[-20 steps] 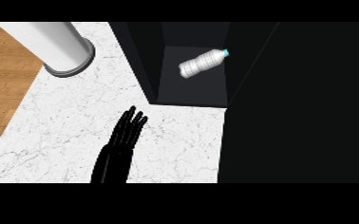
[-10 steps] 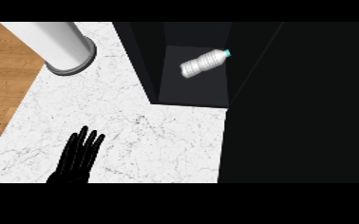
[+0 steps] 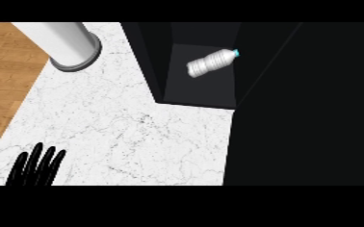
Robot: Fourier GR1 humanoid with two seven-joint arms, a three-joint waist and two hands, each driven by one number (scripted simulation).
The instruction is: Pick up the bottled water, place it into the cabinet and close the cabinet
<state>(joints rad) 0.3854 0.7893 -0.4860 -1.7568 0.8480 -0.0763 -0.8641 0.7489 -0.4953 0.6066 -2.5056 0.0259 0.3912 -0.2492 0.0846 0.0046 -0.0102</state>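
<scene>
Bottled water [image 3: 211, 63] lies loose inside open cabinet [image 3: 202, 84], left hand [image 3: 35, 167] fingers straight, holding nothing, right hand unseen; swinging the door could jolt it rolling out.

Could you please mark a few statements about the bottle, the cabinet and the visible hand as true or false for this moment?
1. The bottled water lies on its side inside the cabinet. True.
2. The left hand is curled round the bottle. False: it is open at the lower left, over the marble counter, far from the bottle.
3. The bottle's blue cap points toward the upper right. True.
4. The right hand rests beside the cabinet. False: no right hand shows in the view.
5. A white cylinder on a grey base stands at the counter's upper left. True.
</scene>
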